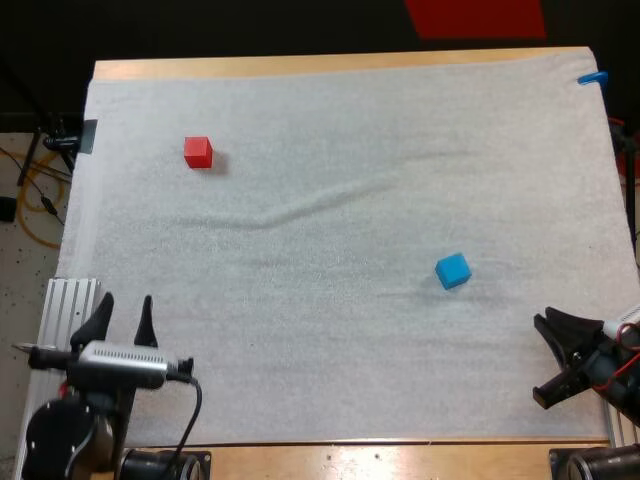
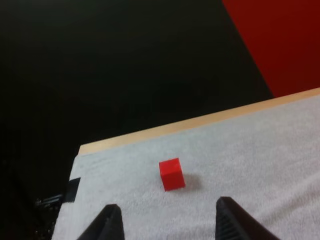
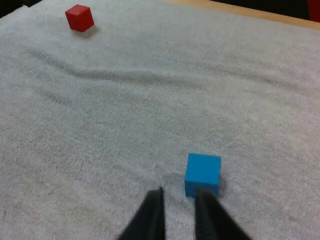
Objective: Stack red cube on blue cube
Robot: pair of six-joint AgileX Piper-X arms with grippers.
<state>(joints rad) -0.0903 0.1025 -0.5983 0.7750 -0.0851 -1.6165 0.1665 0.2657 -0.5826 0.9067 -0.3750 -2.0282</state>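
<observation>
The left gripper [image 1: 126, 306] hovers over the near left edge of the white mat [image 1: 350, 210]. Its two black fingers [image 1: 100, 318] stand well apart with nothing between them. The left wrist view shows that same wide gap [image 2: 167, 220].

The red cube [image 1: 198, 152] lies ahead of this gripper and a little to its right, well apart from it, near the mat's far left corner. From the left wrist camera the red cube [image 2: 171, 174] sits beyond the fingertips, about in line with the gap between them, and touches neither. It rests flat on the mat, close to the table's [image 1: 300, 66] far wooden edge.

The blue cube [image 1: 453, 270] sits alone on the mat, far from the red cube and much closer to the right gripper [image 1: 541, 358].

The right gripper hangs over the mat's near right edge, its fingers only a little apart and holding nothing. The blue cube [image 3: 202, 173] is well beyond and below its fingertips [image 3: 179, 192], a little off to one side and not between them. The red cube [image 3: 79, 17] lies far beyond, across the mat.
</observation>
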